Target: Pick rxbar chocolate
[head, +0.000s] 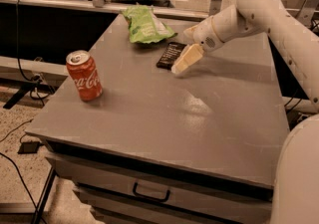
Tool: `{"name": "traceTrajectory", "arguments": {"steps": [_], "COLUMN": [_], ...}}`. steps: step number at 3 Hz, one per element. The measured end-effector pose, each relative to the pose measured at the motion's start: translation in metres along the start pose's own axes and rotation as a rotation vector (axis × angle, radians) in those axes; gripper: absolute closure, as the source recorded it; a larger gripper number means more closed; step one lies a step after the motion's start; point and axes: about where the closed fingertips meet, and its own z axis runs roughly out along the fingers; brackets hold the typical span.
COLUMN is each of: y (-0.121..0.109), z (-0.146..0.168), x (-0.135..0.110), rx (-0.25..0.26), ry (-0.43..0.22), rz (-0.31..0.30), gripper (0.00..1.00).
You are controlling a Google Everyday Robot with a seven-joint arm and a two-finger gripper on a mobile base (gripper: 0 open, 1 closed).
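Note:
The rxbar chocolate [170, 54] is a flat black wrapper with white text. It lies on the grey table [199, 118], just in front of the green chip bag. My gripper [182, 62] hangs from the white arm that comes in from the right. It sits right at the bar's right edge, low over the table, with its cream tip pointing down and left. It holds nothing that I can see.
A green chip bag [145, 25] lies at the table's far edge, just behind the bar. A red Coca-Cola can [84, 75] stands upright near the left edge. A drawer with a handle [149, 193] is below the table front. Cables run on the floor at the left.

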Motion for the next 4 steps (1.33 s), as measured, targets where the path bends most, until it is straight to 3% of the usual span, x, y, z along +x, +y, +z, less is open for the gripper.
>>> {"name": "traceTrajectory", "arguments": {"steps": [2, 4], "y": [0.0051, 0.0043], "z": [0.0143, 0.0098], "x": [0.0048, -0.0004], "rx": [-0.018, -0.019], "ry": [0.011, 0.011], "rz": [0.009, 0.009], "gripper": [0.54, 0.99]}}
